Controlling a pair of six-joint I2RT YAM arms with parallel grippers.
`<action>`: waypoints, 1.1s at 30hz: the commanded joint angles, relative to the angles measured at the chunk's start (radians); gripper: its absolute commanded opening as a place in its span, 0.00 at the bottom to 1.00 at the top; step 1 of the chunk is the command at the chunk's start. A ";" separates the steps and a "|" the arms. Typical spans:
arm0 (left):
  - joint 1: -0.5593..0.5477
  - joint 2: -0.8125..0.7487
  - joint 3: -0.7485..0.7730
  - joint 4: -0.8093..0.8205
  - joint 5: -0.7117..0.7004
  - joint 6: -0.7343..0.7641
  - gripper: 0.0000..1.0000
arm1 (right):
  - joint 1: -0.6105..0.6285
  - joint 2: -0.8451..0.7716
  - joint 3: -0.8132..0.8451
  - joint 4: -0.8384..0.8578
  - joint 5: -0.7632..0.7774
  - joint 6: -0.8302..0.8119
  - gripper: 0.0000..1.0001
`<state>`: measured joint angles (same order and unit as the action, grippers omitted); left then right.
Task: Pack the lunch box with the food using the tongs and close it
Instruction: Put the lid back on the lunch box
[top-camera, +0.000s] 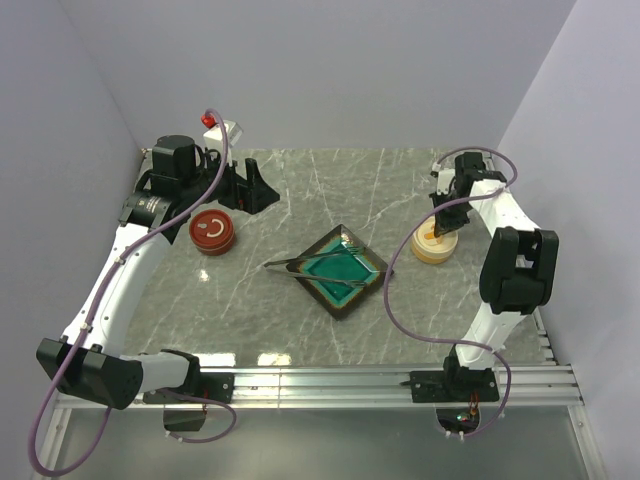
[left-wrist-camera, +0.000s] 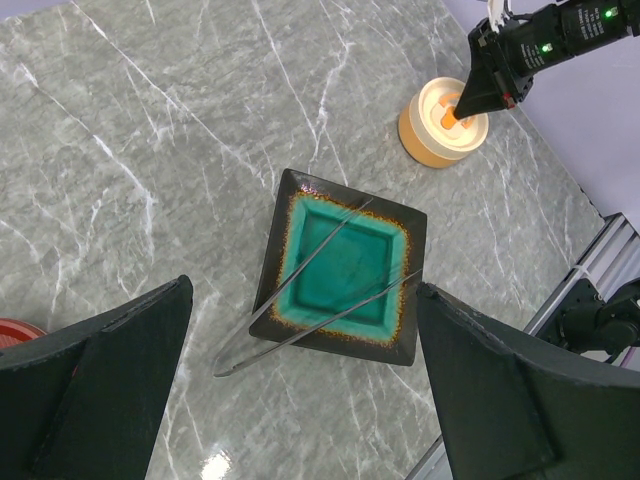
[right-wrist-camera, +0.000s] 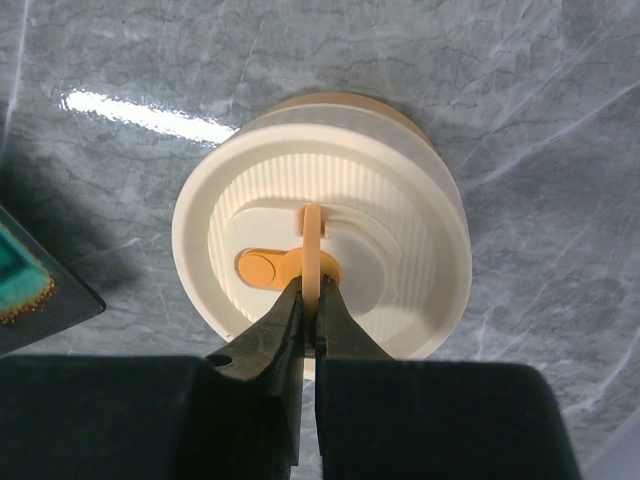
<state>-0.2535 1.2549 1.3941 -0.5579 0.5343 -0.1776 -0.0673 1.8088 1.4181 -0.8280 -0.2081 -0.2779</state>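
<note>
Grey marble tabletop (top-camera: 300, 190), lilac walls (top-camera: 350, 70), tongs (top-camera: 305, 259) across teal dish (top-camera: 336, 308)

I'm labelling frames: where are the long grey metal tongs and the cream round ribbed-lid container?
Long grey metal tongs (left-wrist-camera: 240, 353), left wrist view, near joined end.
Cream round ribbed-lid container (right-wrist-camera: 400, 200), right wrist view, ribbed lid top.

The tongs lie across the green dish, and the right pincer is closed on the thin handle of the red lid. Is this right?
Not quite: the lid is cream, not red. The right wrist view shows the right pincer closed on the thin handle of the cream lid. The tongs do lie across the green dish.
</note>
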 joint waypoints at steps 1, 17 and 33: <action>0.003 -0.005 0.011 0.023 0.013 0.004 0.99 | -0.005 0.006 0.044 -0.060 -0.053 0.008 0.00; 0.003 0.000 0.020 0.021 0.016 0.004 0.99 | -0.005 0.009 0.048 -0.059 -0.005 -0.003 0.00; 0.003 0.001 0.020 0.023 0.018 0.004 0.99 | -0.006 0.035 0.019 -0.017 0.006 -0.001 0.00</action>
<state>-0.2535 1.2613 1.3941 -0.5579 0.5362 -0.1776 -0.0700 1.8343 1.4521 -0.8696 -0.2104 -0.2806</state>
